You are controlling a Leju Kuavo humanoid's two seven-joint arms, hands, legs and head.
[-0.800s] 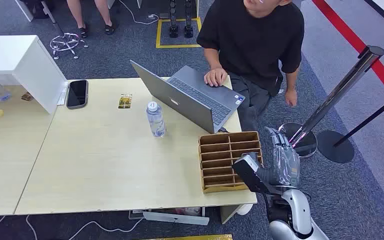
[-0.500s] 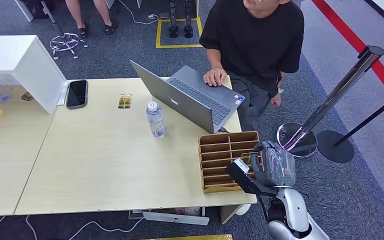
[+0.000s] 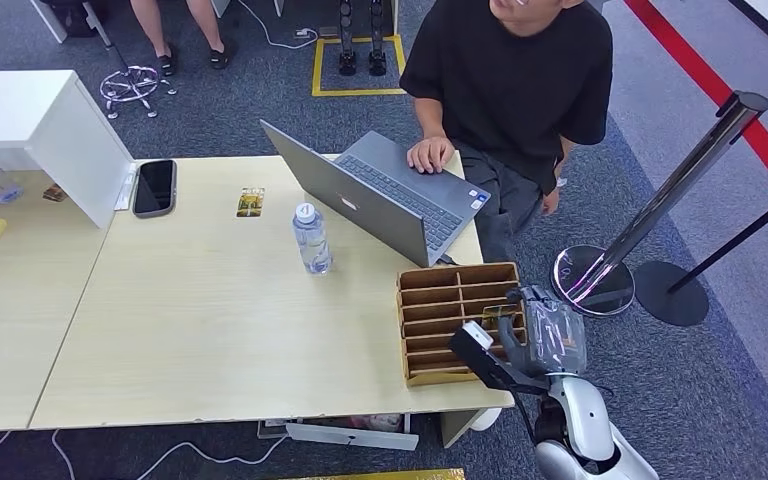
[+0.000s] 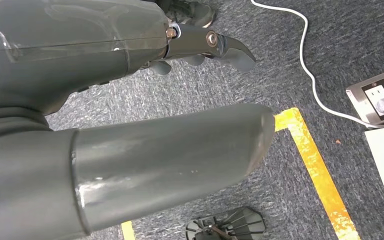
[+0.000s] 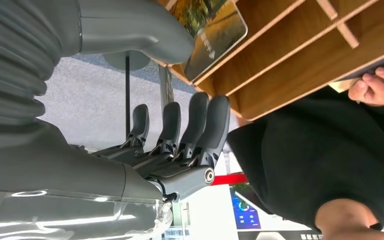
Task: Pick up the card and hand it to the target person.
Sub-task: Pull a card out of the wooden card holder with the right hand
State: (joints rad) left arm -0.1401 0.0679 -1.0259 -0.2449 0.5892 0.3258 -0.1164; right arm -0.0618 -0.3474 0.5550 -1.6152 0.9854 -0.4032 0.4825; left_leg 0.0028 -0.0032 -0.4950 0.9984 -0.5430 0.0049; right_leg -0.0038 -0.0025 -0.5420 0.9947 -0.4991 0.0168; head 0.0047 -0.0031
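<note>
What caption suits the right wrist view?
Right hand open beside the wooden organizer, thumb near a card in its slot.

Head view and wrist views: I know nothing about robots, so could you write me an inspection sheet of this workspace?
Surface: pale wooden table, bare in the middle.
Job's things: card standing in a slot of the wooden organizer; person seated across the table, one hand on the laptop.
Clutter: water bottle, phone, small yellowish card.
Hands: right hand at the organizer, thumb beside the card, fingers apart from it; left hand hangs above the carpet, holding nothing.
Cables: white cable runs across the carpet to a floor socket.
Surroundings: stanchion, white box.
</note>
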